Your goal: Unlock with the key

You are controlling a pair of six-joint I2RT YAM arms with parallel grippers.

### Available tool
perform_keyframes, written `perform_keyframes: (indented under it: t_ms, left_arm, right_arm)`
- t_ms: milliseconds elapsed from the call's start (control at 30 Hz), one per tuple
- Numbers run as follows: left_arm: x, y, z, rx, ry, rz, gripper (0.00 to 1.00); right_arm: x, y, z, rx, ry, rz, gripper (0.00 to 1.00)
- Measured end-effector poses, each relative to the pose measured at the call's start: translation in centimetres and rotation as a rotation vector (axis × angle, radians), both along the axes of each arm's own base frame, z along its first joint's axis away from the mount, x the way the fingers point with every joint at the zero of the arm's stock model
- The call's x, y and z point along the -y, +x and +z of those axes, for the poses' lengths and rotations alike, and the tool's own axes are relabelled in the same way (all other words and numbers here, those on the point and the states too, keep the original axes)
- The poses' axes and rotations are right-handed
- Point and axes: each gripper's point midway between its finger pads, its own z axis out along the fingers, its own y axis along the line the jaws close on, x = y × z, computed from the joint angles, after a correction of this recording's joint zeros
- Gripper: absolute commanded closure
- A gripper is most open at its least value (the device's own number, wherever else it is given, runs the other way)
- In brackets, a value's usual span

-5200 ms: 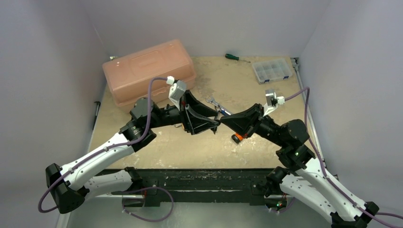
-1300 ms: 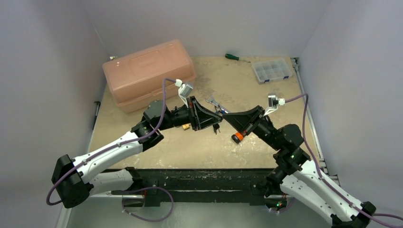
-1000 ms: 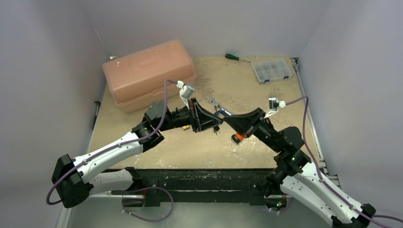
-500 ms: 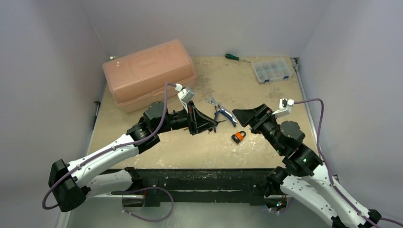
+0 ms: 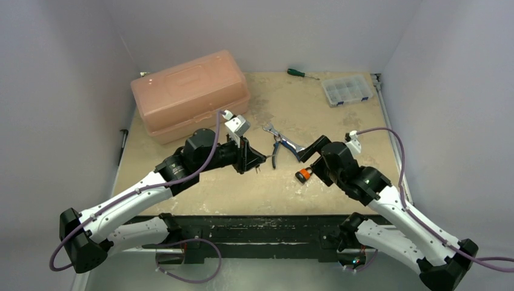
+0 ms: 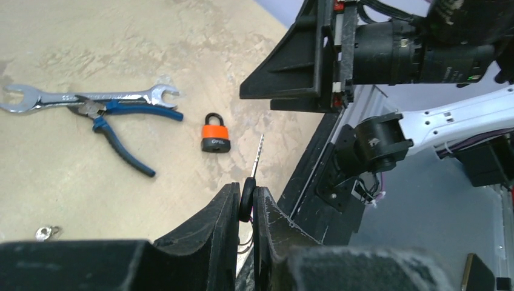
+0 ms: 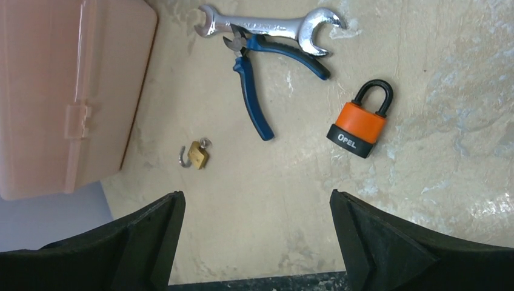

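Observation:
My left gripper [image 6: 245, 191] is shut on the black head of a key [image 6: 246, 200]. The key's thin blade [image 6: 259, 153] points out over the table toward the orange padlock [image 6: 216, 134]. In the top view the left gripper [image 5: 259, 162] hangs left of the padlock [image 5: 303, 174]. My right gripper [image 5: 306, 154] stands wide open just above that padlock, with nothing between its fingers. Its wrist view shows the open right gripper [image 7: 254, 203] over bare table, with the padlock [image 7: 359, 124] lying flat up and to the right, shackle closed.
Blue-handled pliers [image 7: 254, 91] and a steel wrench [image 7: 267, 24] lie beyond the padlock. A small brass padlock [image 7: 197, 154] rests near the pink toolbox [image 5: 191, 91]. A green screwdriver [image 5: 300, 73] and a clear parts organiser [image 5: 347, 90] sit at the back right.
My right gripper has opened wide and drawn back to the right from the left gripper. The left gripper keeps the key and has shifted slightly left.

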Motion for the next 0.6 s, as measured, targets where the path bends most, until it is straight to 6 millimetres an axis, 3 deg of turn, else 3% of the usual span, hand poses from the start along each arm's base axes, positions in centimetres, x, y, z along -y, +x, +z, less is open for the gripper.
perform_keyframes:
  t_ms: [100,267,400,600]
  left_arm:
    - [-0.3,0.2,-0.6,0.0,0.029,0.015,1.0]
    - [-0.9,0.6,-1.5,0.006,0.071,0.04,1.0]
    - [-1.9,1.0,-2.7,0.011,0.136,0.075,1.0]
    - [-3.9,1.4,-4.0,0.038,0.232,0.137,1.0]
  right_arm:
    - [0.1,-0.2,-0.4,-0.007,0.007,-0.005,0.08]
    - [0.7,-0.3,-0.8,-0.027,0.032,-0.073,0.06]
    - [1.6,-0.3,-3.8,-0.152,-0.067,-0.115,0.04]
    - [0.9,0.2,-8.6,-0.372,-0.211,-0.079,0.04]
